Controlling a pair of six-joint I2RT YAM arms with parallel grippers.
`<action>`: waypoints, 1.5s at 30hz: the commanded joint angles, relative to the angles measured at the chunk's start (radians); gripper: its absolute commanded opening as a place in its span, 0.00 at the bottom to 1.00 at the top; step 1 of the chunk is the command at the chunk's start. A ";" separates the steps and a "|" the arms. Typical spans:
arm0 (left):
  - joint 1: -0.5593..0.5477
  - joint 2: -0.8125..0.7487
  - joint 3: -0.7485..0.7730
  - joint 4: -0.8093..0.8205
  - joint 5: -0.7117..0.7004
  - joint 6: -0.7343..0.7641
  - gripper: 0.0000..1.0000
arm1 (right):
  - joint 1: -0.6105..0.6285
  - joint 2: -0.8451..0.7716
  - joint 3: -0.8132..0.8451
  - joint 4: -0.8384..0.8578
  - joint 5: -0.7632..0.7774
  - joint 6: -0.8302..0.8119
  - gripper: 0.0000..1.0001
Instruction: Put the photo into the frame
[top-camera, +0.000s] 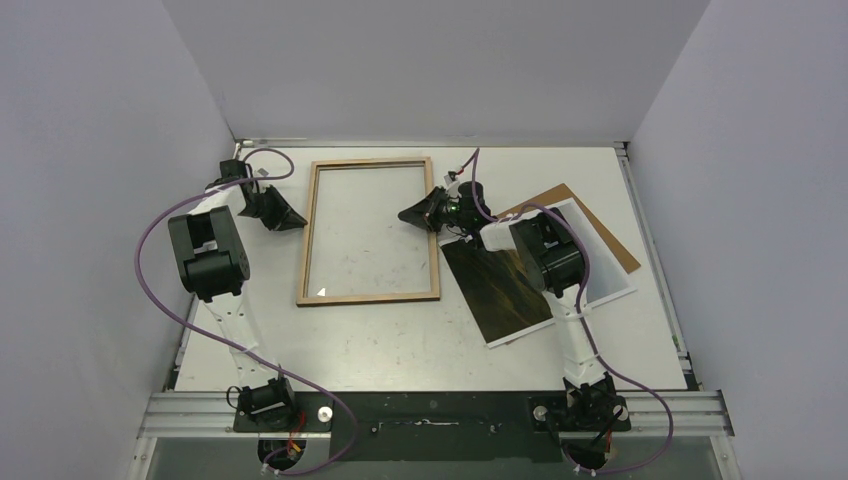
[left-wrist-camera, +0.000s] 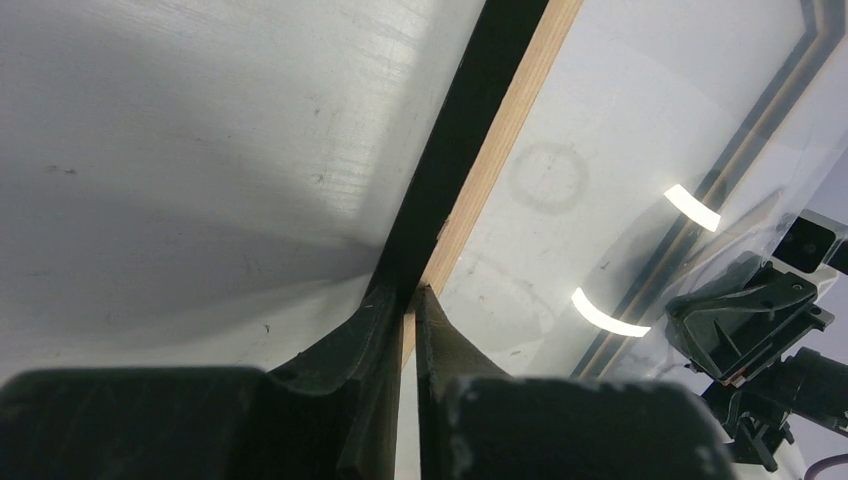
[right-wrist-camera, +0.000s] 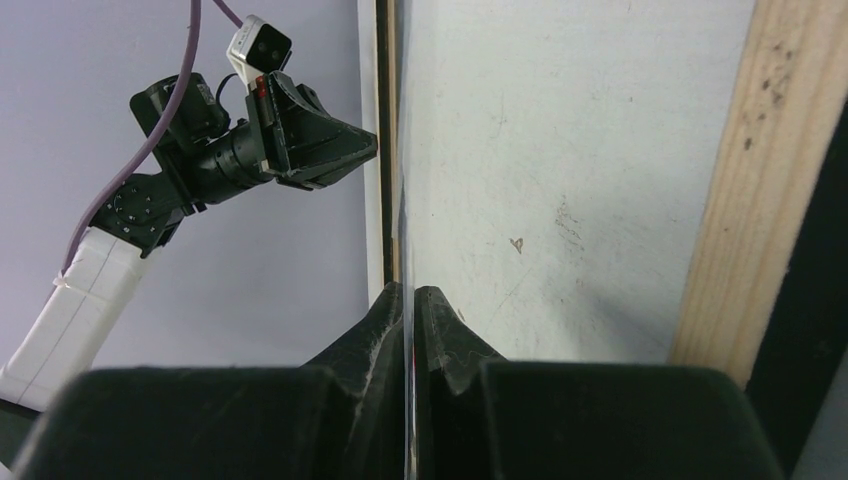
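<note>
Left fingers pinch the frame by its left rim, and my right fingers are closed on the edge of its clear pane. The photo lies flat near the right edge of the surface.

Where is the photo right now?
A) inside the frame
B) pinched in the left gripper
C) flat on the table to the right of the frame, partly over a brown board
C: the photo lies flat to the right of the frame, overlapping the brown board, and the frame holds only its clear pane.
</note>
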 joint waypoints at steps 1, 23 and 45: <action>-0.015 0.058 0.003 -0.027 -0.025 0.011 0.00 | 0.037 -0.021 0.010 0.062 -0.009 -0.015 0.00; -0.011 0.061 0.045 -0.074 -0.043 0.030 0.15 | 0.017 -0.093 0.029 -0.160 0.044 -0.114 0.45; 0.000 0.058 0.093 -0.085 -0.023 0.028 0.31 | -0.043 -0.245 0.125 -0.780 0.150 -0.398 0.64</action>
